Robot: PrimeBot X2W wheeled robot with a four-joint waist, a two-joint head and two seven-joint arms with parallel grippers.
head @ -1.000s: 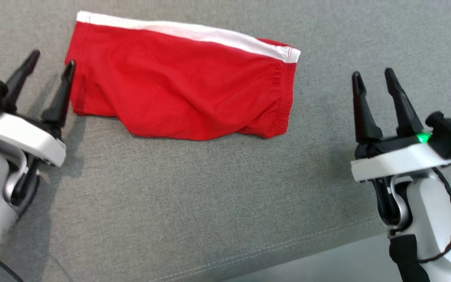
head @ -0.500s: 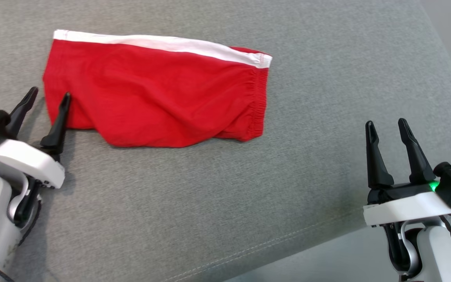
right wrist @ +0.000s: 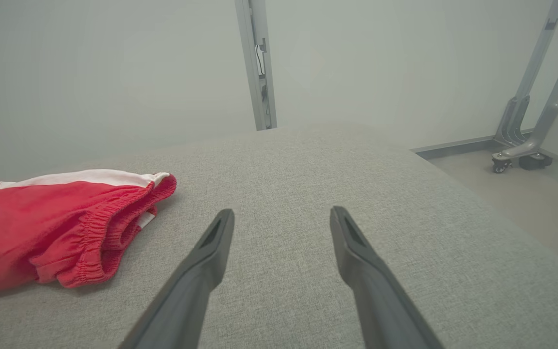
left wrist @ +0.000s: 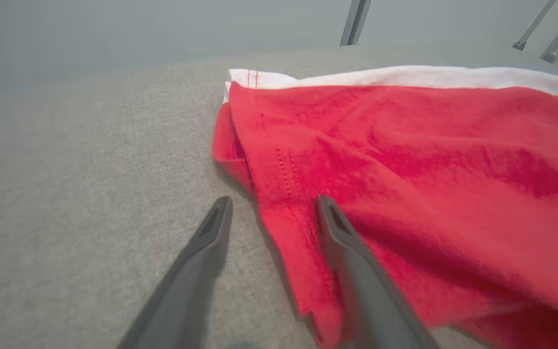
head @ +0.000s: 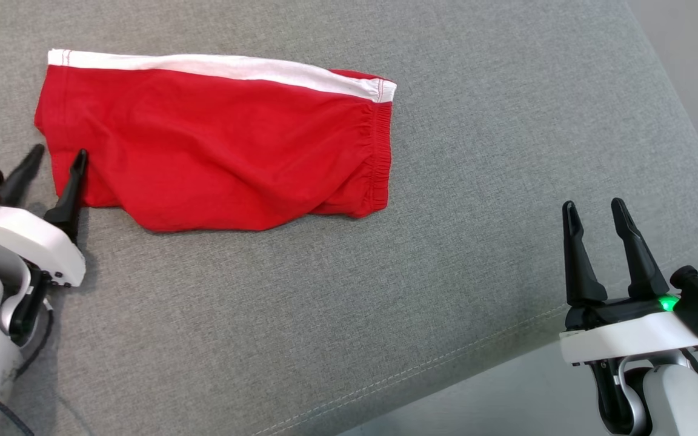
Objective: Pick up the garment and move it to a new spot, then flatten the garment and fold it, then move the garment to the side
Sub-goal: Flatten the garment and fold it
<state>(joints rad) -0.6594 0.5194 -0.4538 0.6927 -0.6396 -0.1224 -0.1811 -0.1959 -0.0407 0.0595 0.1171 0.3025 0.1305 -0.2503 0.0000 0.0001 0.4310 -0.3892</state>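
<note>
Bare test room, lab-like: plain pale wall [right wrist: 114, 72], metal upright [right wrist: 255, 63], wheeled metal stand [right wrist: 512, 126], grey upholstered cushion [head: 349, 303] as work surface.

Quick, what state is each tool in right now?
Left tool: open, at the edge of the red shorts, holding nothing.
Right tool: open, empty, over the grey cushion.

- garment [head: 222, 157]: bright red, with a white band [head: 203, 63] along the side nearest the cushion's far edge.
- cushion [head: 325, 290]: mottled grey weave, with pale stitching [head: 422, 369] near its front edge.
- left gripper [head: 60, 151], right gripper [head: 593, 206]: black fingers, white housings; green light [head: 666, 301] on the right.
- wall [right wrist: 114, 72]: seemingly pale grey-green, hazy.
</note>
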